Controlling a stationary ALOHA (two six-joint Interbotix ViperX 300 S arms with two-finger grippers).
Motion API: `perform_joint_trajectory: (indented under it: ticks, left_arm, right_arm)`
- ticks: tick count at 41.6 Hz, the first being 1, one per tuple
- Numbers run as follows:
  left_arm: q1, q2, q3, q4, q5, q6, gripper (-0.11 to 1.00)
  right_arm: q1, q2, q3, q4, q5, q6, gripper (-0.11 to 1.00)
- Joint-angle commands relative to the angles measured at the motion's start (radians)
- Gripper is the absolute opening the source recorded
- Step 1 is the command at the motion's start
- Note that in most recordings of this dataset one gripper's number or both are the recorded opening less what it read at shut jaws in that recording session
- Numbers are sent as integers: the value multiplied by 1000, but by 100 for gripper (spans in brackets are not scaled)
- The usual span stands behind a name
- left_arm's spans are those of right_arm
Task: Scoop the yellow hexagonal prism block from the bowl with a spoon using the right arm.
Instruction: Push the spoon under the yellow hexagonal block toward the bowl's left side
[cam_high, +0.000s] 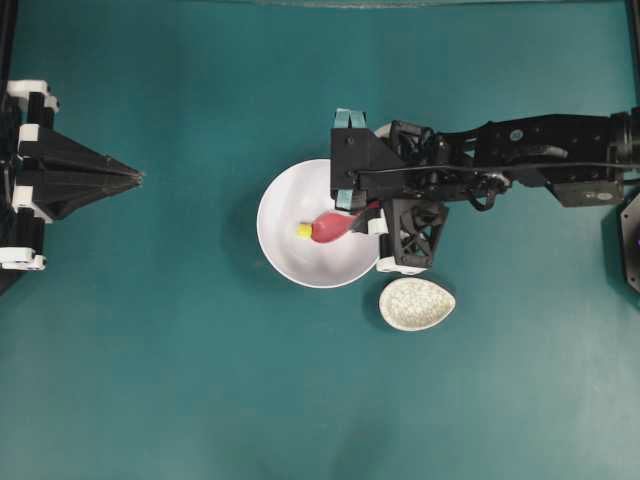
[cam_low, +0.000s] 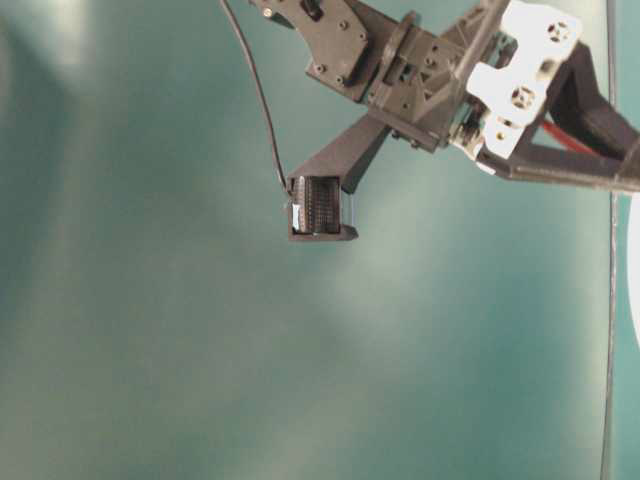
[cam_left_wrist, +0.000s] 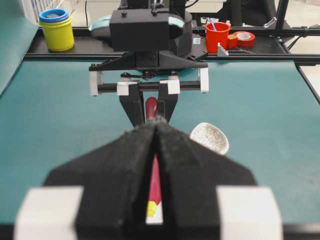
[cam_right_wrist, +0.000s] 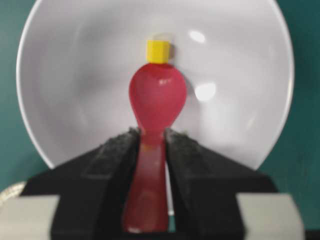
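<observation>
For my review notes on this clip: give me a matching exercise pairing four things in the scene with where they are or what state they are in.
Things:
1. yellow block
2. spoon
3. speckled dish
4. left gripper

Places or states:
A. on the table beside the white bowl, with nothing in it
B. shut, holding nothing, away from the bowl
C. on the bowl's floor at the spoon's tip
D. held by its handle in the right gripper

Pairs: 1-C, 2-D, 3-A, 4-B
</observation>
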Motion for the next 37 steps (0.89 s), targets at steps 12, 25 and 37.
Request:
perform_joint_trajectory:
  ticks: [12, 25, 37]
  left_arm:
    - [-2, 8, -8, 3, -8, 0, 0]
    - [-2, 8, -6, 3, -6, 0, 0]
    - [0, 8, -6, 3, -6, 0, 0]
  right_arm:
    - [0, -17, -20, 0, -94, 0, 24]
    - [0, -17, -20, 0, -118, 0, 24]
    - [3, -18, -20, 0, -155, 0, 24]
